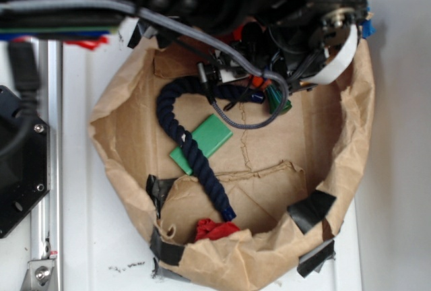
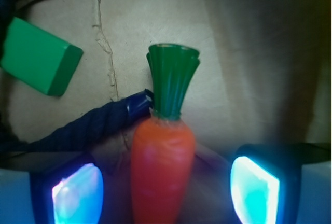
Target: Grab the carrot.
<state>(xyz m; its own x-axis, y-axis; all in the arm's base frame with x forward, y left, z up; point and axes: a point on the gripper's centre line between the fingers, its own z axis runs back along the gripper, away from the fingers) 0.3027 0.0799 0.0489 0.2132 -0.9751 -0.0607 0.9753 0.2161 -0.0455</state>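
From where I stand, the claw (image 2: 163,182) hangs low inside the brown paper bag (image 1: 350,170), its two glowing blue pads (image 2: 78,193) spread wide apart with nothing pinched between them. The carrot (image 2: 162,167) lies right in that gap, orange body between the pads and closer to the left one, its ribbed green top (image 2: 173,81) pointing away from the claw across the bag's floor. Neither pad looks to be touching it yet, so I'd say the claw is lined up to straddle the carrot's thick part, which seems the sensible place to squeeze a tapered, glossy thing.

A dark blue rope (image 2: 88,125) comes in from the claw's left, and its taped end sits just beside the spot where the green top joins the orange body, possibly touching it. That's my worry: if the pads close now, the left one may catch the rope as well. Farther ahead and to the left lies the flat green block (image 2: 39,55), well clear.

In the outside view the arm hides the carrot almost wholly; a red cloth lump (image 1: 215,229) sits at the bag's far side, well away from the claw.
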